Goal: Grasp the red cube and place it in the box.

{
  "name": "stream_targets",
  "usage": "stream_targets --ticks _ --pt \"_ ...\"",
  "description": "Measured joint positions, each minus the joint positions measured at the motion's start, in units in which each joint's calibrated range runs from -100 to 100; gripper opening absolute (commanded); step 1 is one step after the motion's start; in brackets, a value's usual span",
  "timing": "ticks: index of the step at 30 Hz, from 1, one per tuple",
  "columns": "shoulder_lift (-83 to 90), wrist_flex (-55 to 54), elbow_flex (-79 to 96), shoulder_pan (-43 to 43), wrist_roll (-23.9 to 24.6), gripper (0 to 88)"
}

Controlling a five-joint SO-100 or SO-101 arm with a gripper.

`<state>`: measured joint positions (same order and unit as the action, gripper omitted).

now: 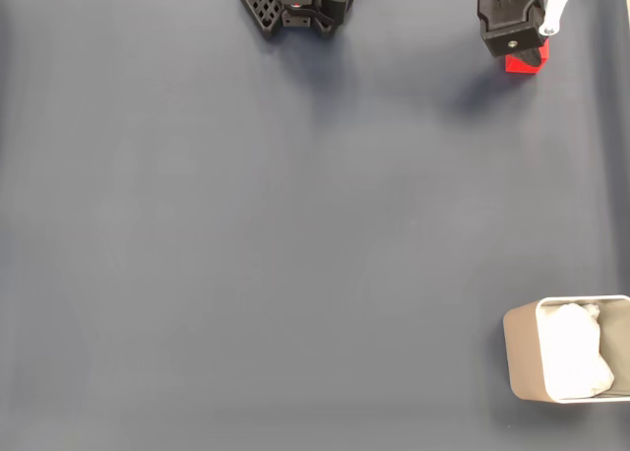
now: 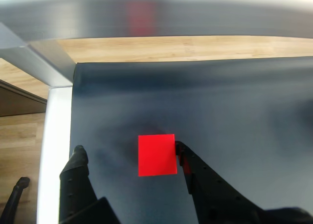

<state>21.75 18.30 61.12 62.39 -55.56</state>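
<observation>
The red cube [image 2: 156,154] lies on the dark grey mat, between my two black fingers in the wrist view. The right finger [image 2: 188,163] touches the cube's right side, while the left finger [image 2: 78,160] stands well apart from it. My gripper [image 2: 128,154] is open around the cube. In the fixed view the gripper [image 1: 517,37] is at the top right, and the red cube [image 1: 523,63] peeks out below it. The beige box [image 1: 522,357] with white paper inside sits at the bottom right of the fixed view.
A second arm's black gripper is at the top centre of the fixed view. The mat's edge and a white table rim [image 2: 54,136] run close on the left in the wrist view, with a wooden floor [image 2: 171,48] beyond.
</observation>
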Motion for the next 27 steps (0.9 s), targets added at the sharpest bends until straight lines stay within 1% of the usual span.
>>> stream_targets --ticks 11,27 --pt "-0.61 0.0 0.0 0.0 1.32 40.4" --pt "-2.61 -1.43 0.72 0.0 1.51 40.4"
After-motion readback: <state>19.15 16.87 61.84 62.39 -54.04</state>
